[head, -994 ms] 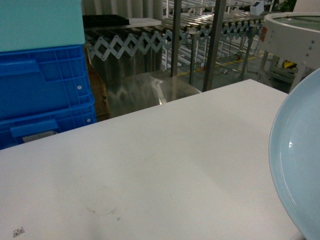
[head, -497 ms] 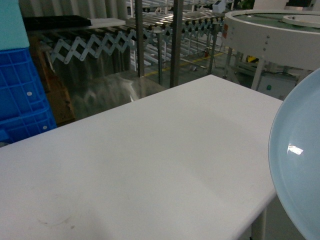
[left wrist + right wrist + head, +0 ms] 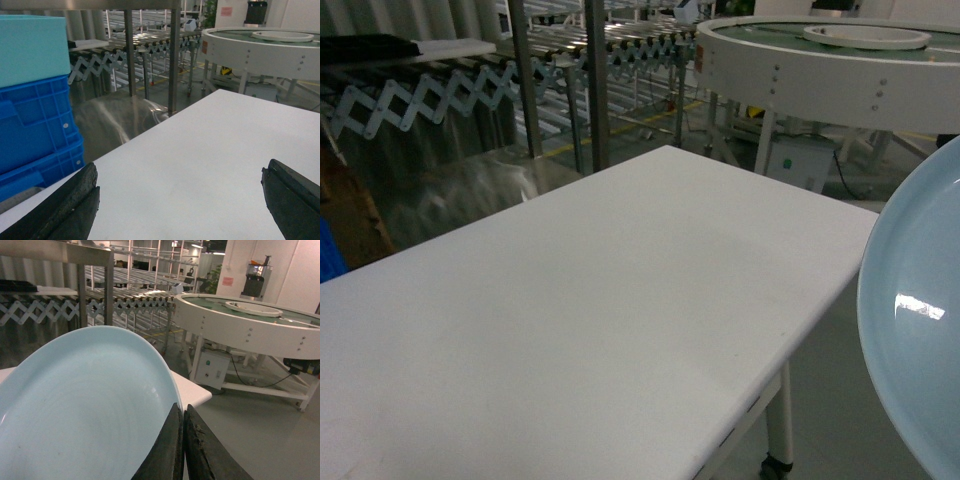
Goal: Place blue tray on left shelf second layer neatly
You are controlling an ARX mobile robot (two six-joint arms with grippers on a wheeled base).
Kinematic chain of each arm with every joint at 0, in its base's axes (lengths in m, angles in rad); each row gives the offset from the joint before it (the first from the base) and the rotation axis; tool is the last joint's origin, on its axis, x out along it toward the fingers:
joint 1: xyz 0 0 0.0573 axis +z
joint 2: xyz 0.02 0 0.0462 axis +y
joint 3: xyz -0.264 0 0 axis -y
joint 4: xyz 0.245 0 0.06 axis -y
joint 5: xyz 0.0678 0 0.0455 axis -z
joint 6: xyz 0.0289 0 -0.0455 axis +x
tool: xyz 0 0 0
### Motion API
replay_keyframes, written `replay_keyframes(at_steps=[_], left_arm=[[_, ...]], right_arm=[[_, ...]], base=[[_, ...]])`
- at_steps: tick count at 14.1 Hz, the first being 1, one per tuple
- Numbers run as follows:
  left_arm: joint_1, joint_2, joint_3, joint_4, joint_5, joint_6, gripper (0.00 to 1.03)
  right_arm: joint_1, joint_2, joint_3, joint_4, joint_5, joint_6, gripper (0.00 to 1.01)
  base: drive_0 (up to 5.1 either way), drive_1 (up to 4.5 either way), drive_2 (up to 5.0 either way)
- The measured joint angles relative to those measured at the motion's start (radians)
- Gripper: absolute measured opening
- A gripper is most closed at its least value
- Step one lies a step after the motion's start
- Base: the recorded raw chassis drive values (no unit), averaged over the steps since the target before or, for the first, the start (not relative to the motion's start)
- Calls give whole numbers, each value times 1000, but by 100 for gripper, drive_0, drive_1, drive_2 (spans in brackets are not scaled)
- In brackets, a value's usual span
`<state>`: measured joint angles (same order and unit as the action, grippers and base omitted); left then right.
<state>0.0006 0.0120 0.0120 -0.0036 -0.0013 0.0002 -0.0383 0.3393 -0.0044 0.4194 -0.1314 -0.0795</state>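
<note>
The pale blue tray [image 3: 85, 405] fills the lower left of the right wrist view, tilted up on edge. My right gripper [image 3: 183, 412] is shut on its rim, jaws pressed together. From the head camera only the tray [image 3: 920, 320] shows, at the right edge beyond the table's corner, and neither gripper appears. My left gripper [image 3: 180, 200] hangs open over the white table [image 3: 210, 150] with nothing between its fingers [image 3: 65, 205]. The left shelf shows as shiny steel uprights [image 3: 174, 55] behind the table; its layers are not clearly visible.
Dark blue crates [image 3: 35, 125] with a teal box [image 3: 30, 45] on top stand left of the table. A white round machine table [image 3: 820, 70] stands at the back right. An extending roller conveyor [image 3: 440, 85] runs behind the uprights [image 3: 595, 80]. Grey floor lies right of the table.
The head view has swung to the right: the blue crates slid almost out of it on the left and more of the round machine table came in. The tray keeps its place at the right edge.
</note>
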Motion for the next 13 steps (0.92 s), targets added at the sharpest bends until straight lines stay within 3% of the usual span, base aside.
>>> replay_keyframes(at_steps=[13], left_arm=[[0, 0, 0, 0, 0, 0, 98]], right_arm=[[0, 0, 0, 0, 0, 0, 2]], base=[[-164, -164, -164]])
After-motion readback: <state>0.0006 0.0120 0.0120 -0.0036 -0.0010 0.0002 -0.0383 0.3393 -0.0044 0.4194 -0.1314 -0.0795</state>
